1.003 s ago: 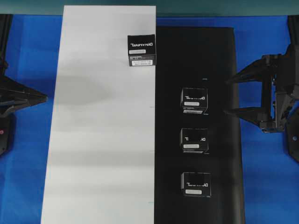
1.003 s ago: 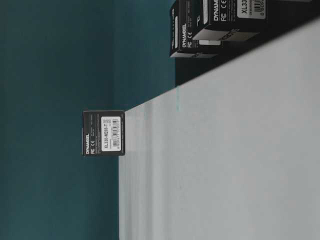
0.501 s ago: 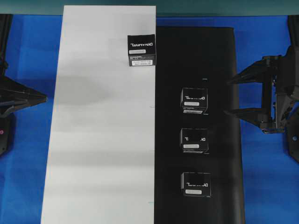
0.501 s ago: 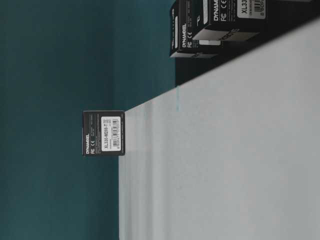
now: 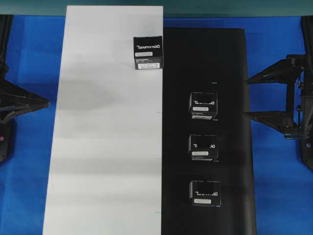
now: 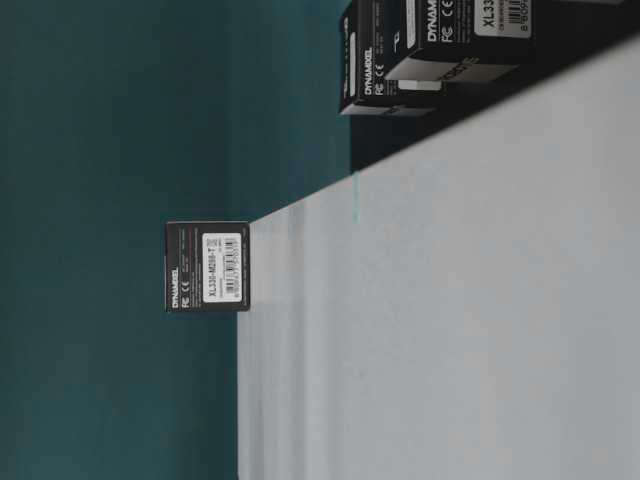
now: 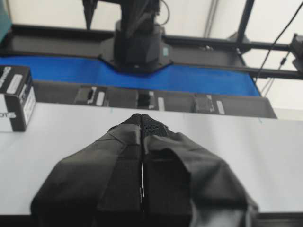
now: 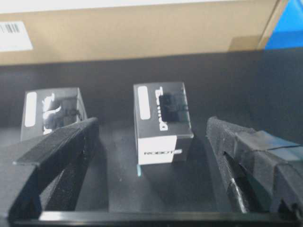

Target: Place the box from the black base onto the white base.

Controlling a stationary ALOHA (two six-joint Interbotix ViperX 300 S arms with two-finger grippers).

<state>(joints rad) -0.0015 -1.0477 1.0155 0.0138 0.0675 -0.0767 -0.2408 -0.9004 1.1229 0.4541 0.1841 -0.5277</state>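
Note:
Three look-alike black boxes stand in a column on the black base (image 5: 230,58): one at the top (image 5: 203,105), one in the middle (image 5: 203,147) and one at the bottom (image 5: 205,193). A fourth box (image 5: 148,53) sits on the white base (image 5: 102,147) near its far right edge. My right gripper (image 5: 246,98) is open over the black base's right edge, level with the top box and well apart from it. In the right wrist view that box (image 8: 161,123) lies ahead between the spread fingers (image 8: 61,146). My left gripper (image 5: 46,103) is shut and empty, left of the white base.
Blue cloth (image 5: 279,49) surrounds both bases. A tan cardboard surface (image 8: 132,38) rises beyond the black base in the right wrist view. The other arm's base (image 7: 137,45) stands across the table in the left wrist view.
My open right gripper has drawn back a little to the right, away from the top box. The boxes and the left gripper have not moved.

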